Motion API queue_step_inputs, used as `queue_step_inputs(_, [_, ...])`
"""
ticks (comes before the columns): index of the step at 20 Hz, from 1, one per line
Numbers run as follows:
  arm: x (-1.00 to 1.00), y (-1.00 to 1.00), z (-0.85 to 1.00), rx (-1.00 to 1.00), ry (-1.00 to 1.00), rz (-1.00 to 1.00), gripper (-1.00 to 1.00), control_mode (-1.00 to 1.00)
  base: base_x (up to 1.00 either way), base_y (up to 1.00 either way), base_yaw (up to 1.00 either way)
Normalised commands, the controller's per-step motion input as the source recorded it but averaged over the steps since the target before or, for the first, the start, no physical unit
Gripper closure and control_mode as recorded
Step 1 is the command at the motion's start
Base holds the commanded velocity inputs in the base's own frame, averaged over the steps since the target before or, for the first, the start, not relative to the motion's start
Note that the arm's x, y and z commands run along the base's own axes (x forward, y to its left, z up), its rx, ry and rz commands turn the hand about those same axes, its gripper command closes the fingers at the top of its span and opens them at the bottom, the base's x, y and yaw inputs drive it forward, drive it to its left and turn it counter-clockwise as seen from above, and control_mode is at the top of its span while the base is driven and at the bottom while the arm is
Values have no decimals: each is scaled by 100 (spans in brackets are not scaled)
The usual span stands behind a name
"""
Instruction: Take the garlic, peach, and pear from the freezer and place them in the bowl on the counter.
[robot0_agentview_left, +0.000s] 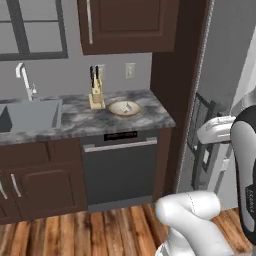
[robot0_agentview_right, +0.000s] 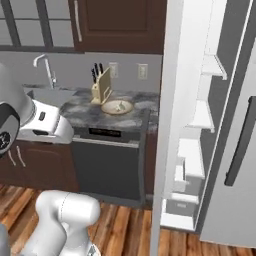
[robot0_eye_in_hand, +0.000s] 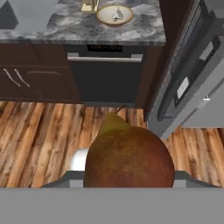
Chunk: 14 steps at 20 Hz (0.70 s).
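Fingers around smooth russet pear

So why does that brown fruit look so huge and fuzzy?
In the hand view the pear sits right against the camera, so it looks giant and soft-edged; the bowl stays small and crisp. In the left base view, the counter is evenly lit, without glare.

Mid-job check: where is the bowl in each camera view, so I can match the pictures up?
Left base view: bowl on the counter, centre, right of the knife block.
Right base view: bowl left of centre, just below the knife block.
Hand view: bowl at the top edge, above the held pear.
Shared landmark: the knife block beside the bowl.
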Motion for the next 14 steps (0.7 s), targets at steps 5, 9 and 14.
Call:
queue_step_inputs(5, [0,0,0,0,0,0,100,100,87,28,5])
queue_step_inputs(9, [0,0,0,0,0,0,100,100,89,-3,0])
queue_step_inputs(14, [0,0,0,0,0,0,100,100,80,-2,0])
